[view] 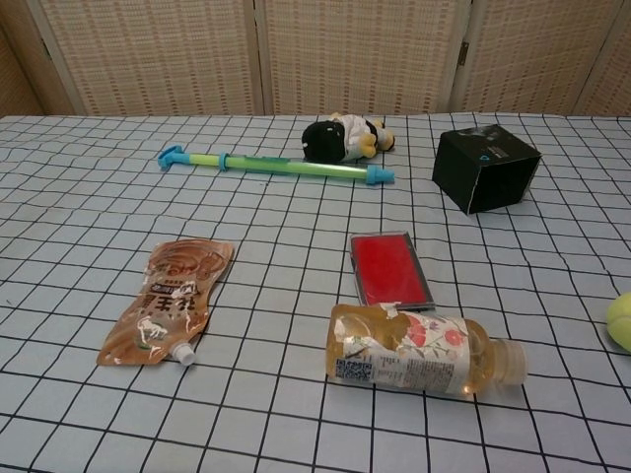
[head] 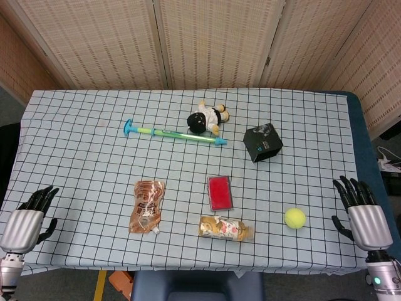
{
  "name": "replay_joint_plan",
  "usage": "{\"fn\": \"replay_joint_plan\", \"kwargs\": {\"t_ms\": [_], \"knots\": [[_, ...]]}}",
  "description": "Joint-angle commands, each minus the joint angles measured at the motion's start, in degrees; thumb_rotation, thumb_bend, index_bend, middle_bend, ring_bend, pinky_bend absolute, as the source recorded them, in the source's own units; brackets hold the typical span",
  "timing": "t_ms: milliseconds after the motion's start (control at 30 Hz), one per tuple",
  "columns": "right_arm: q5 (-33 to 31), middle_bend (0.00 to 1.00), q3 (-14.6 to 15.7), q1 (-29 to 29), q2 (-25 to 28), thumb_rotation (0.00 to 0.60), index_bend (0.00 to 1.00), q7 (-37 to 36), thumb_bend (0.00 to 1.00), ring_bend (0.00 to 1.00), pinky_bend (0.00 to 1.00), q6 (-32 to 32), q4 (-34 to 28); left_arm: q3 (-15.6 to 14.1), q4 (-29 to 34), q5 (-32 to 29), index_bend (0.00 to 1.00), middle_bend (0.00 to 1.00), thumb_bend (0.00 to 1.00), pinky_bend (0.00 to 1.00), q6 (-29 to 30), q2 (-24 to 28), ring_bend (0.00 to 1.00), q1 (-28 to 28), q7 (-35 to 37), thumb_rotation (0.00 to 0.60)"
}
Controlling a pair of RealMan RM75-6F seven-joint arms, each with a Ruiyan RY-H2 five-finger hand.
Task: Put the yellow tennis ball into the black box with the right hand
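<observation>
The yellow tennis ball lies on the checked cloth near the front right; in the chest view only its left edge shows at the frame's right border. The black box stands further back, right of centre, tilted. My right hand hovers at the table's right front corner, right of the ball and apart from it, fingers spread and holding nothing. Over at the front left corner my left hand also holds nothing, its fingers apart. Neither hand shows in the chest view.
A plastic drink bottle lies just left of the ball, with a red flat case behind it. A brown pouch lies front left. A green-blue stick and a plush toy lie at the back, left of the box.
</observation>
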State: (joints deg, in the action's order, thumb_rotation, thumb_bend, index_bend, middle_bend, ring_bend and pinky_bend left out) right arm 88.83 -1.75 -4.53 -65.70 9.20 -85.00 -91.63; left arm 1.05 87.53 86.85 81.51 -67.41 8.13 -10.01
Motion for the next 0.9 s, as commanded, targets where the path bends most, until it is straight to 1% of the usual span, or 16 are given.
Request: {"fn": "replay_joint_plan", "kwargs": {"t_ms": [33, 67, 100, 133, 167, 200, 233, 300, 333, 400, 467, 533, 700, 900], "knots": [[1.48, 0.10, 0.15, 0.30, -1.07, 0.600, 0.15, 1.64, 0.54, 0.01, 0.21, -1.47, 1.05, 0.02, 0.37, -0.17, 0.11, 0.09, 0.41, 0.40, 0.09, 0.32, 0.10, -0.07, 0.51, 0.600], [1.82, 0.14, 0.10, 0.50, -1.55, 0.600, 0.19, 2.52, 0.65, 0.03, 0.29, -2.17, 1.31, 0.03, 0.46, -0.07, 0.11, 0.09, 0.41, 0.40, 0.33, 0.41, 0.10, -0.15, 0.72, 0.600], [2.22, 0.19, 0.04, 0.83, -2.27, 0.600, 0.23, 3.97, 0.73, 0.06, 0.38, -3.15, 1.48, 0.04, 0.55, 0.09, 0.11, 0.09, 0.41, 0.40, 0.69, 0.49, 0.10, -0.27, 0.96, 0.600], [2.67, 0.26, 0.09, 1.03, -2.75, 0.600, 0.30, 5.13, 0.80, 0.14, 0.49, -3.78, 1.50, 0.04, 0.56, 0.22, 0.11, 0.09, 0.41, 0.40, 0.91, 0.49, 0.10, -0.33, 1.08, 0.600], [3.17, 0.34, 0.24, 1.22, -3.14, 0.600, 0.38, 6.15, 0.85, 0.22, 0.58, -4.28, 1.39, -0.03, 0.53, 0.39, 0.11, 0.09, 0.41, 0.40, 1.03, 0.50, 0.10, -0.36, 1.15, 0.600], [3.76, 0.42, 0.64, 1.47, -3.46, 0.600, 0.47, 7.38, 0.88, 0.30, 0.65, -4.58, 1.00, -0.14, 0.53, 0.58, 0.11, 0.09, 0.41, 0.40, 1.04, 0.54, 0.10, -0.37, 1.23, 0.600], [4.39, 0.52, 0.99, 1.57, -3.59, 0.600, 0.61, 8.26, 0.92, 0.42, 0.72, -4.72, 0.78, -0.24, 0.53, 0.69, 0.11, 0.09, 0.41, 0.40, 0.93, 0.58, 0.10, -0.33, 1.30, 0.600], [5.44, 0.66, 1.63, 1.96, -4.16, 0.600, 0.77, 10.21, 0.96, 0.54, 0.82, -5.15, 0.41, -0.38, 0.58, 0.73, 0.11, 0.09, 0.41, 0.40, 0.59, 0.66, 0.10, -0.23, 1.47, 0.600], [6.12, 0.73, 1.88, 2.07, -4.57, 0.600, 0.85, 10.77, 0.97, 0.59, 0.87, -5.45, 0.46, -0.41, 0.59, 0.67, 0.11, 0.09, 0.41, 0.40, 0.44, 0.68, 0.10, -0.18, 1.46, 0.600], [7.08, 0.81, 2.48, 2.41, -5.65, 0.600, 0.93, 11.65, 0.98, 0.66, 0.94, -5.76, 0.87, -0.45, 0.67, 0.53, 0.11, 0.09, 0.41, 0.40, 0.09, 0.72, 0.10, -0.07, 1.46, 0.600], [7.21, 0.87, 3.16, 2.63, -6.28, 0.600, 0.98, 12.43, 0.99, 0.71, 0.98, -5.13, 0.91, -0.52, 0.75, 0.45, 0.11, 0.09, 0.41, 0.40, -0.23, 0.80, 0.10, 0.02, 1.52, 0.600], [6.95, 0.89, 4.04, 2.82, -6.87, 0.600, 0.99, 13.60, 0.99, 0.72, 1.00, -3.77, 0.92, -0.61, 0.90, 0.35, 0.11, 0.09, 0.41, 0.40, -0.53, 0.93, 0.10, 0.09, 1.63, 0.600], [6.29, 0.91, 5.78, 3.26, -8.52, 0.600, 1.00, 16.15, 1.00, 0.74, 1.00, -0.94, 2.23, -0.85, 1.03, 0.48, 0.11, 0.09, 0.41, 0.40, -0.88, 1.10, 0.10, 0.20, 1.80, 0.600], [5.64, 0.92, 7.09, 3.49, -10.83, 0.600, 1.00, 16.40, 1.00, 0.75, 1.00, 1.67, 5.03, -0.95, 1.30, 0.34, 0.11, 0.09, 0.41, 0.40, -1.30, 1.25, 0.10, 0.34, 1.67, 0.600]]}}
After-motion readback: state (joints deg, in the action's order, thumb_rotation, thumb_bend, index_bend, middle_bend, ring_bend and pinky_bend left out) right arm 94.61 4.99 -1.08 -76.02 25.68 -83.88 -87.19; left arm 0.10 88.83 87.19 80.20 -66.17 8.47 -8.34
